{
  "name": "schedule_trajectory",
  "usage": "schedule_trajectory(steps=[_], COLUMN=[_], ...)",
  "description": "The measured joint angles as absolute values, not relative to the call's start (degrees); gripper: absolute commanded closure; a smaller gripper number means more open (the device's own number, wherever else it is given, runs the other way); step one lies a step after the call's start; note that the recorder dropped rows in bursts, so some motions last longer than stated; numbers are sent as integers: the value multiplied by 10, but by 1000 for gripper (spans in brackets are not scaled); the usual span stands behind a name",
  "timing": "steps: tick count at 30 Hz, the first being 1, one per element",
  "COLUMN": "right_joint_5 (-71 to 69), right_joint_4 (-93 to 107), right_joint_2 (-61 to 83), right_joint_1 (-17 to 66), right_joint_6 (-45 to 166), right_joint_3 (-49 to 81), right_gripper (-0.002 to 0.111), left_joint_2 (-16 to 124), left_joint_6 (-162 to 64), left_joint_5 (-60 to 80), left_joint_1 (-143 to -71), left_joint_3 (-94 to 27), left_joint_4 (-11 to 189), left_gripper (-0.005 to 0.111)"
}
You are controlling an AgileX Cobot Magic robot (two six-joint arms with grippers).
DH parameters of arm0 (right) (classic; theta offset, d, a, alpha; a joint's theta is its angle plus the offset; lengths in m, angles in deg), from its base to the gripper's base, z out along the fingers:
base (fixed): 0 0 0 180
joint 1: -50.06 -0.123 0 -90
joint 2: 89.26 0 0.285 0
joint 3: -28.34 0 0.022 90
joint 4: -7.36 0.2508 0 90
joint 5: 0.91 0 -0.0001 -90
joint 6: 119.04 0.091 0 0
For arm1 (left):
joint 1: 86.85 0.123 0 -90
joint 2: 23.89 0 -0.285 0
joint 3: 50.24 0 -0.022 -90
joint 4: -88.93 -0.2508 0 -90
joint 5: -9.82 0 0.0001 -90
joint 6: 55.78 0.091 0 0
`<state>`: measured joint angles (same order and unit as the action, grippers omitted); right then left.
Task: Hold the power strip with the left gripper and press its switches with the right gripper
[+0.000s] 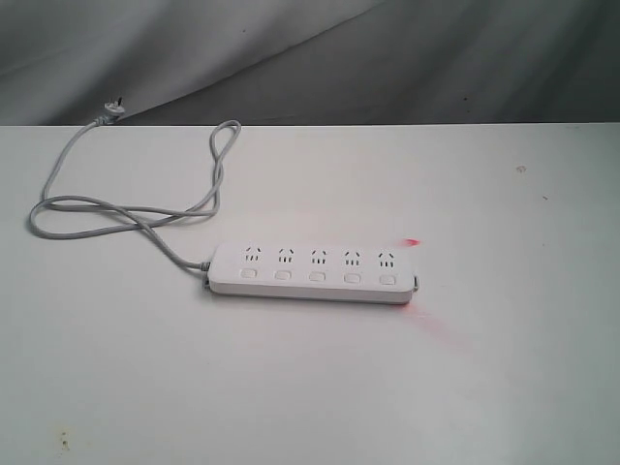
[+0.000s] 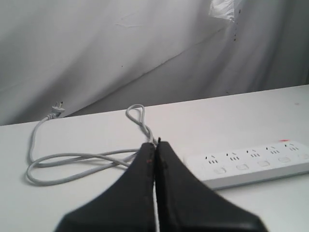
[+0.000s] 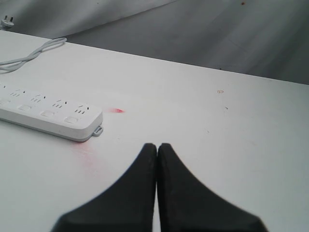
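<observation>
The white power strip [image 1: 312, 271] lies flat in the middle of the white table, its sockets in a row with the switches [image 1: 317, 276] just below them. Its grey cord [image 1: 116, 208] loops off to the far left and ends in a plug [image 1: 108, 111]. Neither arm shows in the exterior view. In the left wrist view my left gripper [image 2: 155, 145] is shut and empty, short of the power strip [image 2: 251, 164] and the cord [image 2: 77, 162]. In the right wrist view my right gripper [image 3: 157, 146] is also shut and empty, off the end of the power strip [image 3: 48, 116].
A reddish glow [image 1: 415, 242] marks the table by the strip's right end. A grey cloth backdrop [image 1: 387, 58] hangs behind the table's far edge. Small dark specks [image 1: 521, 169] dot the tabletop at right.
</observation>
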<state>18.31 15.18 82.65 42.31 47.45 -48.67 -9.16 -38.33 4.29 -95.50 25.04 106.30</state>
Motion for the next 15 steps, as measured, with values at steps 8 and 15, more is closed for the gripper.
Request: schedule_trajectory(steps=[8, 15], right_joint_5=[183, 183], right_joint_4=[152, 152], right_joint_2=[827, 827], right_joint_1=[423, 423], right_joint_6=[474, 474], right_joint_3=[-487, -487], right_gripper=[108, 108], left_joint_2=[-107, -109], left_joint_6=[-398, -398], left_joint_5=[-6, -66], left_joint_1=[-955, -955], left_joint_3=[267, 267], left_joint_4=[1063, 1061], left_gripper=[106, 106])
